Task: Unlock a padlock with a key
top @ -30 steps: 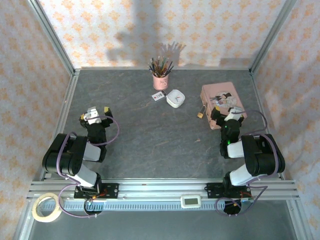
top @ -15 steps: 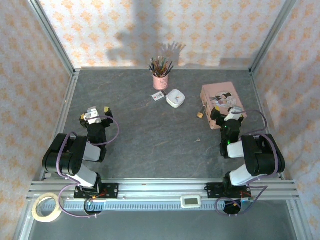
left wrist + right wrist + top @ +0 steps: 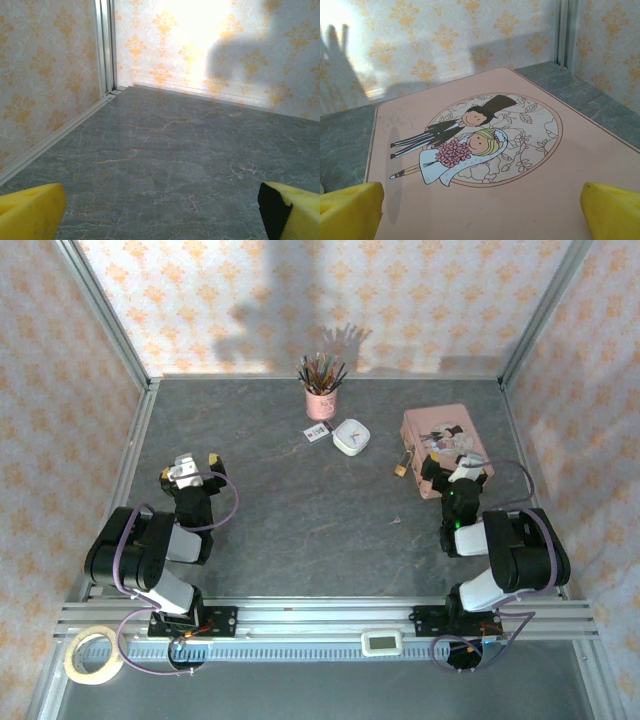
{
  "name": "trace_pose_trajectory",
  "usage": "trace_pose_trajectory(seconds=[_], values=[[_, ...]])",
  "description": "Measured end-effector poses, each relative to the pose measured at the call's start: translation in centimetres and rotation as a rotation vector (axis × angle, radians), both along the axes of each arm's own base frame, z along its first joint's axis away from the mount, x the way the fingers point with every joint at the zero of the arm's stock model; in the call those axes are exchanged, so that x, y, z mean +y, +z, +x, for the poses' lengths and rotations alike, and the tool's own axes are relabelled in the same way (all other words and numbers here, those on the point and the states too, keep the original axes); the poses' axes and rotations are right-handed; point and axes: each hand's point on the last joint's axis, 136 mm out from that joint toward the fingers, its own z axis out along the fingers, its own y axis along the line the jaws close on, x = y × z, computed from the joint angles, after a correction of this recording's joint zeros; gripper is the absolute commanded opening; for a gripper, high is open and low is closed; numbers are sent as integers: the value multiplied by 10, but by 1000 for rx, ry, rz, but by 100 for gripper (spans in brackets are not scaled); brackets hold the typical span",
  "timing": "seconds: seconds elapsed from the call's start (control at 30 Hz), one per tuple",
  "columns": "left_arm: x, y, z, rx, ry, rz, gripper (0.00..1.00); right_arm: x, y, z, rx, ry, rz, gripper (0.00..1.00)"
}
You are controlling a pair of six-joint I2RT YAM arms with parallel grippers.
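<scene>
The padlock [image 3: 401, 463], tiny and brass-coloured, lies on the grey table against the left edge of the pink illustrated tin [image 3: 440, 432]. My right gripper [image 3: 456, 466] hovers over the tin's near end. It is open, its yellow fingers [image 3: 350, 210] standing wide apart above the tin lid [image 3: 545, 200] with nothing between them. My left gripper [image 3: 189, 464] is open at the left side of the table. Its yellow fingers [image 3: 30, 212] are spread over bare table. The key is out of view or too small to tell. A pale speck [image 3: 397, 521] lies on the table, unidentifiable.
At the back middle stand a pink cup of pencils [image 3: 320, 398], a small white box [image 3: 350, 437] and a little card [image 3: 317, 432]. Metal frame posts and patterned walls enclose the table. A tape roll [image 3: 92, 653] and a white device [image 3: 381, 642] sit by the front rail.
</scene>
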Motion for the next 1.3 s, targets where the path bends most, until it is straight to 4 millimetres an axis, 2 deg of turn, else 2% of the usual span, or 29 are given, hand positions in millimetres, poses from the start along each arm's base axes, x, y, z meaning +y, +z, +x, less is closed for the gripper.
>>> trace_pose_trajectory(seconds=[0.07, 0.13, 0.2, 0.27, 0.37, 0.5, 0.6, 0.73, 0.83, 0.93, 1.07, 1.17, 1.3], values=[[1, -2, -1, 15, 5, 1, 99, 1, 3, 1, 13, -2, -3, 100], [2, 5, 1, 22, 10, -1, 99, 1, 14, 4, 6, -9, -4, 100], [3, 22, 6, -1, 21, -7, 99, 0, 30, 6, -18, -23, 0, 100], [4, 49, 10, -55, 30, -20, 99, -3, 47, 7, -40, -47, 22, 100], [4, 80, 8, -134, 30, -64, 99, -6, 63, 9, -38, -73, 65, 100], [-5, 103, 17, -154, -22, -164, 99, -9, 80, 15, 4, -106, 104, 100], [-25, 108, 28, -133, -109, -255, 99, -15, 99, 27, 46, -133, 119, 100], [-66, 84, 40, -27, -238, -381, 99, -30, 119, 58, 102, -180, 105, 99], [-103, 55, 44, 81, -330, -458, 99, -39, 112, 89, 182, -195, 80, 94], [-133, 28, 42, 185, -394, -517, 99, -46, 90, 126, 292, -174, 65, 90], [-149, 17, 39, 226, -425, -583, 99, -60, 54, 160, 428, -140, 61, 90], [-151, 17, 38, 224, -430, -619, 99, -63, 27, 165, 520, -98, 57, 90], [-152, 13, 36, 226, -425, -652, 99, -48, 1, 154, 615, 4, 70, 90]])
